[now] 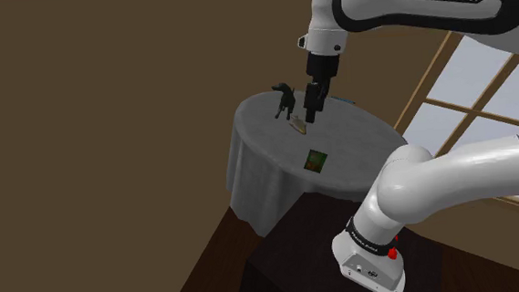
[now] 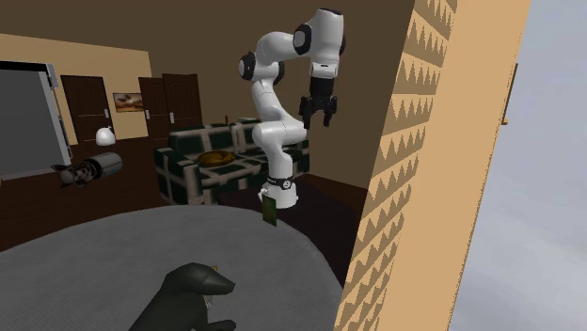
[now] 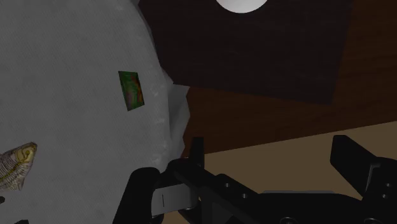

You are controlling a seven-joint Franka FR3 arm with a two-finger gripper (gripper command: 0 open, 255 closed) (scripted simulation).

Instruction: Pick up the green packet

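Cloth in plain grey covers the round table [image 1: 255, 182]. The green packet [image 1: 315, 159] sits on it close to the table's edge, on the side toward the stand [image 1: 286, 258].

In the second exterior view the green packet [image 2: 270, 209] stands upright at the table's far rim. Its long axis runs upward with a slight lean, and it looks narrow and dark. In the shoulder view its broad face, green with a reddish patch, turns toward the stand. From the wrist camera the green packet [image 3: 131, 90] is a slim slanted rectangle near the table's rim, and its print is too small to read.

The gripper [image 1: 311, 117] hangs in the air above the table's level, well apart from the packet. Its fingers [image 3: 196, 156] are spread wide with nothing between them.

A dark animal figurine [image 1: 284, 99] stands toward the table's far side. A tan shell-like piece [image 1: 297, 124] lies on the table near its middle, and I cannot tell just what it is. In the second exterior view the picture's lower edge cuts off the figurine [image 2: 183, 296].
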